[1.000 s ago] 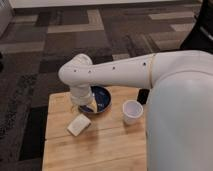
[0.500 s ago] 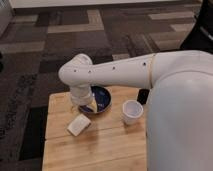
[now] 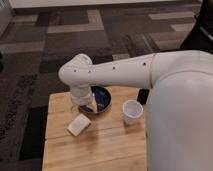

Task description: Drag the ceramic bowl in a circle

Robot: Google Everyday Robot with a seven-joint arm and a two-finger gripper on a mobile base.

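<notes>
Wooden counter (image 3: 100,150), as I see it, carrying:
- ceramic bowl (image 3: 103,97), near the far edge
- white cup (image 3: 132,111), toward the right edge
- beige block (image 3: 78,125), left of centre

My gripper (image 3: 84,104) is over the bowl's left rim.

My claw (image 3: 83,104) hangs high over the pale wooden counter (image 3: 105,145); dark carpet (image 3: 55,45) in grey-brown blocks spreads to a white wall (image 3: 75,2).
</notes>
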